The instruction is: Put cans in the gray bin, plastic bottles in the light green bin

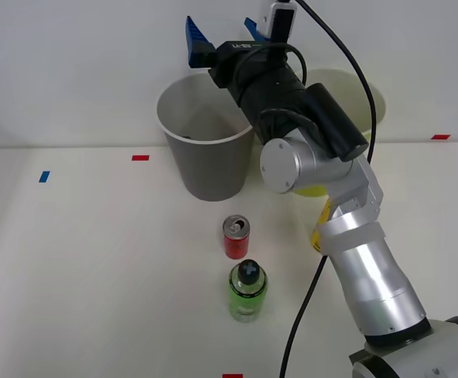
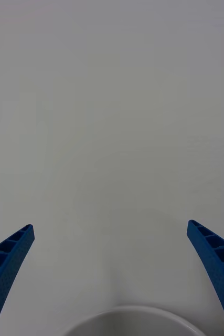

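My right gripper hangs open and empty above the back rim of the gray bin, facing the white wall. In the right wrist view its blue fingers spread wide, with the gray bin's white rim just beneath them. A short red can stands upright on the table in front of the gray bin. A squat green plastic bottle with a black cap stands just nearer than the can. The light green bin sits to the right of the gray one, mostly hidden behind my arm.
A yellow patch shows beside my forearm; I cannot tell what it is. A black cable hangs from the arm down to the table's front. Small tape marks lie on the table: red and blue.
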Controlling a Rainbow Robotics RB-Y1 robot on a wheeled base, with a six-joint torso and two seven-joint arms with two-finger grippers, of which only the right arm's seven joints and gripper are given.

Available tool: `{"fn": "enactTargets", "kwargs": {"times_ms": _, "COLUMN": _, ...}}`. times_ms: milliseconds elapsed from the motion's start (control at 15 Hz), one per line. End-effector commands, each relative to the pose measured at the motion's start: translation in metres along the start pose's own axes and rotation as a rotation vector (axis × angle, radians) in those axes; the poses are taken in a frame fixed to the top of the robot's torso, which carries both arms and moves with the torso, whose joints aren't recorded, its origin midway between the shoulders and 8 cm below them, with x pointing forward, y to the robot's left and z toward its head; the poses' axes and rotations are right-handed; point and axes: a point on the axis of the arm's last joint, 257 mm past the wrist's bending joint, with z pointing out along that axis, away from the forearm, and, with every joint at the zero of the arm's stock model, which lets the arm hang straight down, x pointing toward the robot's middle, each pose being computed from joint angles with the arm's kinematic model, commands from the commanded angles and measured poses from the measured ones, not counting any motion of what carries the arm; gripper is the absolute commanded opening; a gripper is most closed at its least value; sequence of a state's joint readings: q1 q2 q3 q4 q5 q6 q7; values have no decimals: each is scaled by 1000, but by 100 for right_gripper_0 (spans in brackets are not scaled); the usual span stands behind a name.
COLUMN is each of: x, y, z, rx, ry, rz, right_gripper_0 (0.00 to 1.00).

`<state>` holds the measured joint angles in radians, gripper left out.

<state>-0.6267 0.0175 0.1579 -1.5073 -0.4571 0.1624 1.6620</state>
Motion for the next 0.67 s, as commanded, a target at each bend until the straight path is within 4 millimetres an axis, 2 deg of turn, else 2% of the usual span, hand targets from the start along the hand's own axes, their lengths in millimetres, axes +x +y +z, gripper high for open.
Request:
{"fn": "enactTargets", "kwargs": {"times_ms": 67, "x": -8, "y": -2, "z": 0, "rx": 4, "ry": -26, "rz": 1, "right_gripper_0": 100}}
{"fn": "enactTargets", "kwargs": {"times_ms": 200, "x": -18, "y": -3, "z": -1, "rx": 3, "ry": -46, "rz": 23, "right_gripper_0": 100}}
{"fn": "enactTargets", "kwargs": {"times_ms": 467, "x": -52, "y": 8, "z": -8, "rx": -31, "ry": -111, "rz": 116, "right_gripper_0": 100}}
{"fn": "enactTargets", "kwargs": {"times_ms": 533, "x": -52, "y": 11, "z": -14, "rx": -40, "ry": -88, "rz": 116, "right_gripper_0": 100}}
{"fn": "enactTargets", "kwargs": {"times_ms": 667, "x": -52, "y": 15, "z": -44, "rx": -60, "ry": 0, "rz": 110, "right_gripper_0": 100}}
